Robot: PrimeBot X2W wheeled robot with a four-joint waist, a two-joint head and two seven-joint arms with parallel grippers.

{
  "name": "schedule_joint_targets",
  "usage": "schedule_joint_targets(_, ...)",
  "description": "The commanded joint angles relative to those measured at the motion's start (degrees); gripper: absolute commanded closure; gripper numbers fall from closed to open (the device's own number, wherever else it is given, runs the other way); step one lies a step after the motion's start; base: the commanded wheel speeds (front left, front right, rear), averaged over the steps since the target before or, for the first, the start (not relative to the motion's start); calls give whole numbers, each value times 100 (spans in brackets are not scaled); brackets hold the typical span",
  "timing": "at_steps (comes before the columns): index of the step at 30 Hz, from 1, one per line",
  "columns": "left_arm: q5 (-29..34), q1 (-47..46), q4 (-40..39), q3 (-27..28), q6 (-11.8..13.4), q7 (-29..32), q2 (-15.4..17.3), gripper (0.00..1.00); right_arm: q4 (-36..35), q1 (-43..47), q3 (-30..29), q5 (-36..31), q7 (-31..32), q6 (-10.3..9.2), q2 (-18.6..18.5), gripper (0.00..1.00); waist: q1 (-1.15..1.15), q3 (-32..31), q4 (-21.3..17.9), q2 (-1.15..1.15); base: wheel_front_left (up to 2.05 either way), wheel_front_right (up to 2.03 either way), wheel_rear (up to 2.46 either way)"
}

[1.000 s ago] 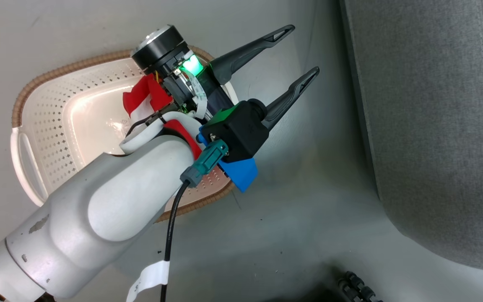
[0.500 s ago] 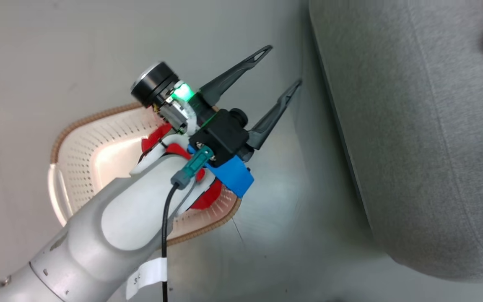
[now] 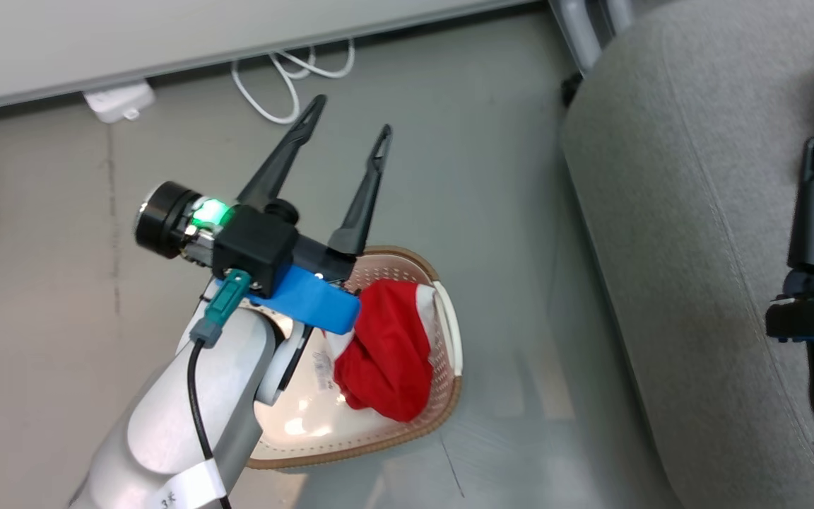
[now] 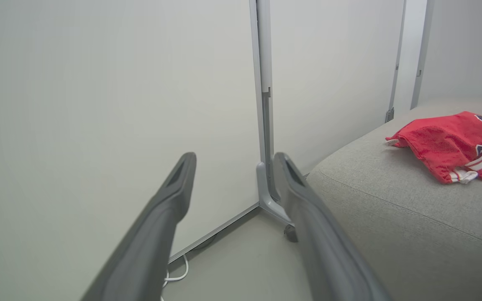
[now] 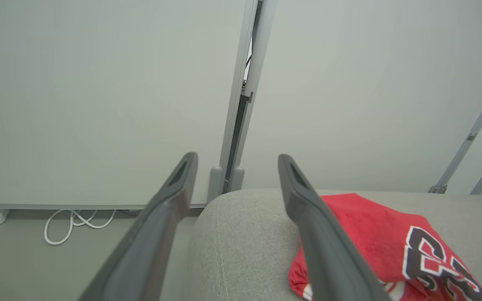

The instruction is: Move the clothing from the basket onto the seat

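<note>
Since the fingers [image 5: 308,217] of the right gripper [image 5: 237,158] stood wide apart with nothing between them, that arm carried no load. It hung over the seat [image 3: 697,212], just beside the jersey [image 5: 391,251], which lay crumpled on the cushion with its "23" showing. That looked like the drop spot. The left gripper [image 3: 352,114] was spread too and empty. It was raised above the basket [image 3: 442,367] and pointed off toward the wall [image 4: 78,83], not down at the cloth, so it wasn't lined up for a pick. The second garment [image 3: 386,353] sat bunched inside the basket against the wall nearest the seat, a white band up. The basket stood on the floor [image 3: 506,212], near the seat but apart from it. Judged half done: one piece placed, one left. The next grab would need a gripper tipped down into the basket.
</note>
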Motion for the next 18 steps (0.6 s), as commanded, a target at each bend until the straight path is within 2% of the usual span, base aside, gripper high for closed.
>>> schedule_joint_targets(1,69,149,-1,148,25,-26,-34,0,-36,88,70,5,-18,1,24,0,1,-334,340,0,0,0,0)
schedule_joint_targets(10,355,982,139,1142,-80,-22,-287,0,44,347,808,64,-18,1,144,0,1,-990,910,0,0,0,0)
schedule_joint_targets(18,609,1693,166,1739,-288,-21,-459,0,178,712,1362,139,-18,1,295,0,1,-1396,1131,0,0,0,0)
